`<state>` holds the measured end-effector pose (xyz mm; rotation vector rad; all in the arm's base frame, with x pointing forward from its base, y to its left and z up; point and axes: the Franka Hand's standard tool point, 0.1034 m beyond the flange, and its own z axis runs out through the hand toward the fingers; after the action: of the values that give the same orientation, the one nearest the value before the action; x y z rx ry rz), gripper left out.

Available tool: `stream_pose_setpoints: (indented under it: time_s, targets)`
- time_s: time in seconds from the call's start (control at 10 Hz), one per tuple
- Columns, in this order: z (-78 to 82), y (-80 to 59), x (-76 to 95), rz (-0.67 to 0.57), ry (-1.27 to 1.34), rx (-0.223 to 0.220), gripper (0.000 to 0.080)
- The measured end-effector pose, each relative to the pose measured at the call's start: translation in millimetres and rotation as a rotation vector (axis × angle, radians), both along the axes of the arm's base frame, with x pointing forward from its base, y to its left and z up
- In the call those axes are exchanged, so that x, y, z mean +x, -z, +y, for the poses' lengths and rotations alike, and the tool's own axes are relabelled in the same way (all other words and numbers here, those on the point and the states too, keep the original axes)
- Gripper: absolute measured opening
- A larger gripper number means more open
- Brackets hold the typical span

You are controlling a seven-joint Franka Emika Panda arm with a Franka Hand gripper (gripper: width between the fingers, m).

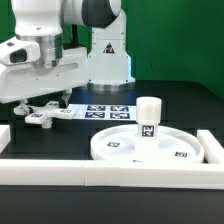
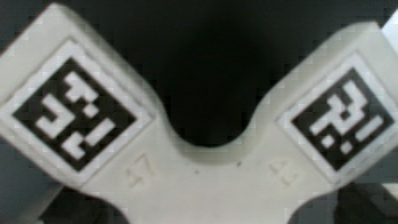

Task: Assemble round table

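**Spread gripper low over the cross-shaped foot**

In the exterior view the arm [image 1: 60, 30] reached down from the upper left of the frame. Its gripper [image 1: 42, 106] hung at the middle left, just above the white cross-shaped foot [image 1: 45, 117], which lay on the black table [image 1: 60, 150]. The jaws stood spread wide and pinched nothing. Whether a finger touched the foot could not be told from that view.

The wrist view was filled by the foot [image 2: 196, 170], seen very close. Two of its white prongs forked apart, each bearing a black-and-white square tag, with the dark table in the notch between them. The fingers could not be made out there.

The round disc [image 1: 135, 152] lay flat in the lower right of the exterior frame, well apart from the foot. Its rim was raised and small square tags dotted its face. The short leg [image 1: 148, 115] stood upright on the disc, at its centre, with a tag on the side facing the camera.

The marker board [image 1: 105, 110] lay flat near the middle of the frame, in front of the arm's base and between the foot and the leg. Long white walls [image 1: 100, 172] ran along the bottom of the frame and up its right edge, just beside the disc.
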<state>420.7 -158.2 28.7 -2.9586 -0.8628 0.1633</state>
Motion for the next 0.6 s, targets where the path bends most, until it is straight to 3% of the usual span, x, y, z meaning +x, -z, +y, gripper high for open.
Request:
stream_pose_setpoints:
  time_s: [0.6]
  targets:
    - [0.8, 1.0, 2.3, -0.002, 0.024, -0.004, 0.0649]
